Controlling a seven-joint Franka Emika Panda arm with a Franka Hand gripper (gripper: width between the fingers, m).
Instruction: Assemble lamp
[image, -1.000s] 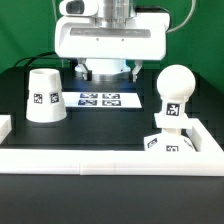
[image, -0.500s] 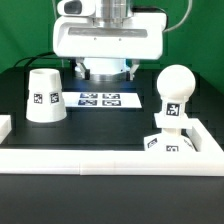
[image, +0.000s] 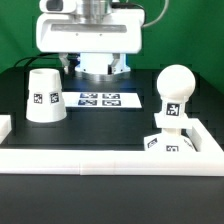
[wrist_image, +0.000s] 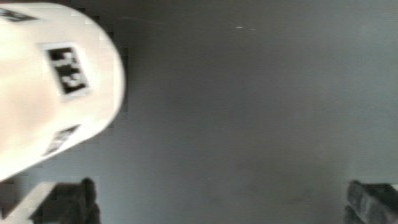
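Judging that the bulb (image: 176, 90) already sits on the base (image: 166, 141), well apart from the marker board (image: 101, 99), I see my gripper (wrist_image: 217, 205) spread wide and empty beside the shade (image: 43, 95), which I must grasp next.

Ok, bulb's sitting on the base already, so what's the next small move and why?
Probably keep shifting toward the shade and centre over it. The bulb stands on the base, while the shade sits apart, upright on the table. The gripper looks open and empty, with the shade off to one side.
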